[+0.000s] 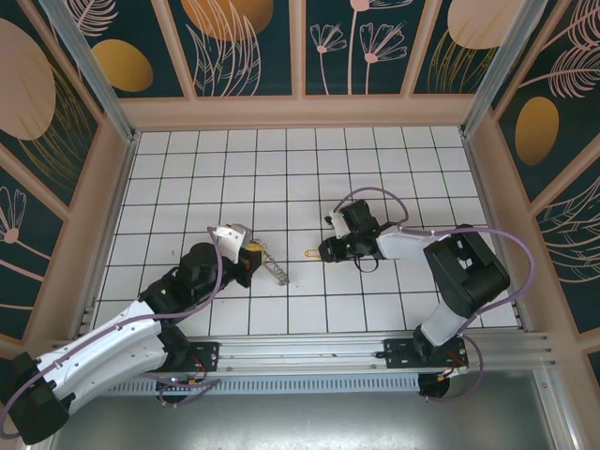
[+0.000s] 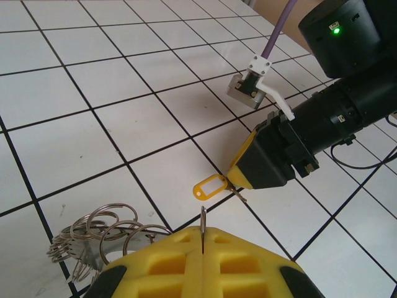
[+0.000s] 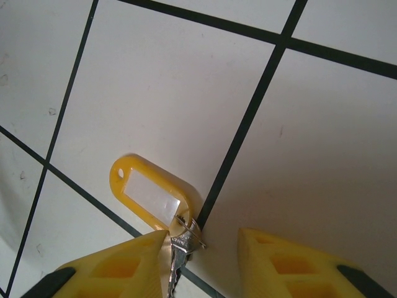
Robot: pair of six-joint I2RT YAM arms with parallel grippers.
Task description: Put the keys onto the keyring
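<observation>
left gripper (image 2: pixel 203 236): fingers are being pressed together on a thin loop of the keyring (image 2: pixel 99 239), bottom middle of the frame | right gripper (image 3: pixel 203 239): fingers are being held apart | key (image 3: pixel 175 262): is being seen between them, bottom middle, beside the lower-left finger, its yellow tag (image 3: pixel 152 197) lying just above

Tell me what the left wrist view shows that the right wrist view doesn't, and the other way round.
Left wrist: the keyring, wire loops hanging above the tiles, one thin edge pinched in the shut left fingers, plus the right arm's black body from outside. Right wrist: a close look at the small split ring and metal key in the gap between the right fingers, which stand apart. Both: the yellow tag lying on the tiles at the right fingers' tips.
</observation>
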